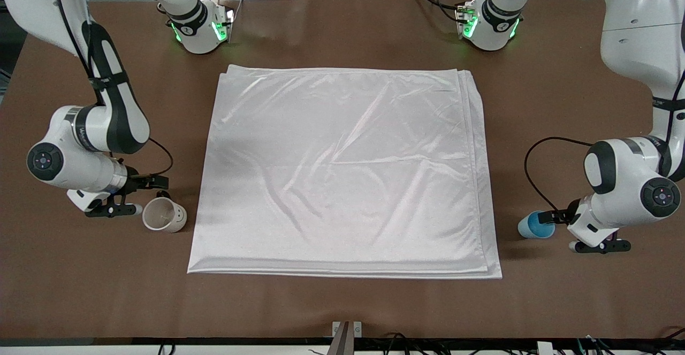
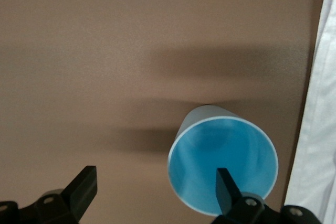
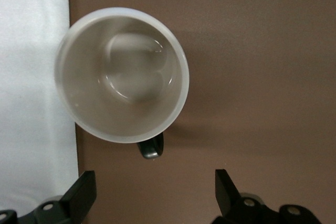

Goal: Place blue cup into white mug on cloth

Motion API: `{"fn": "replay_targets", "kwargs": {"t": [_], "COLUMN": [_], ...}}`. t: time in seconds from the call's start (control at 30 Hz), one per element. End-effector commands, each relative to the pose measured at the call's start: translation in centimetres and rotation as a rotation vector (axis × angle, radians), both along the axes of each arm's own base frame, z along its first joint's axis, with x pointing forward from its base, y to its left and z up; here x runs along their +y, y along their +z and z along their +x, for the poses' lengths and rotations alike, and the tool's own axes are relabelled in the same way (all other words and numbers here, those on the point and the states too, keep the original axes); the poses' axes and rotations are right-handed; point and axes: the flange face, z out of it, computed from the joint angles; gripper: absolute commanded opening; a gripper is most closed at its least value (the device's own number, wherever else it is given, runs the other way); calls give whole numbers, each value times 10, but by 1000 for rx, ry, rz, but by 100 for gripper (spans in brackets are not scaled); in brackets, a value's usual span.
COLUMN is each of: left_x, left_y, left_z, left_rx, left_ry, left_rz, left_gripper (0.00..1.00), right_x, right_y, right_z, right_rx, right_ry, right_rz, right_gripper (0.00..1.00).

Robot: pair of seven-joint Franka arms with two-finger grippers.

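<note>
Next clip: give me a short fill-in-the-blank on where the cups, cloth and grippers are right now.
1. The white mug stands on the ____, not on the cloth.
2. The blue cup stands beside the cloth at the ____ arm's end.
3. The right gripper hangs by the mug with its jaws ____.
4. One finger of the left gripper reaches over the rim of the ____.

Missing words: table; left; open; blue cup

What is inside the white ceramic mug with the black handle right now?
Nothing: the white ceramic mug shows only its bare off-white bottom. The light-blue plastic cup stands on the brown table at the left arm's end, beside the cloth. The table under the mug is hidden.
</note>
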Motion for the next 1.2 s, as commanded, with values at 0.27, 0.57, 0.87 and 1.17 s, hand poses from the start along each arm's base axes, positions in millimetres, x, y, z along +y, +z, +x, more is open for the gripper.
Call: {"fn": "replay_targets", "kwargs": {"t": [0.27,0.57,0.87,1.17], "left_x": [-5,-7,-11,-21], "left_y": [-22,-30,-33,-25], "left_z": [7,6,7,11], "left_rx": [-20,-9,-8,-22], "left_ry": [-4,-16,-16,-25], "left_rz": [6,4,0,-2], "left_gripper": [0,0,0,0], "right_x": [7,8,16,23], "right_y": [-14,-24,-30,-31], "right_z": [8,12,16,18], "right_rx": [-33,-59,-76,-77], "right_ry": [27,29,45,56], "right_rz": [0,-2,-3,-3], "right_gripper": [88,79,64,25]}}
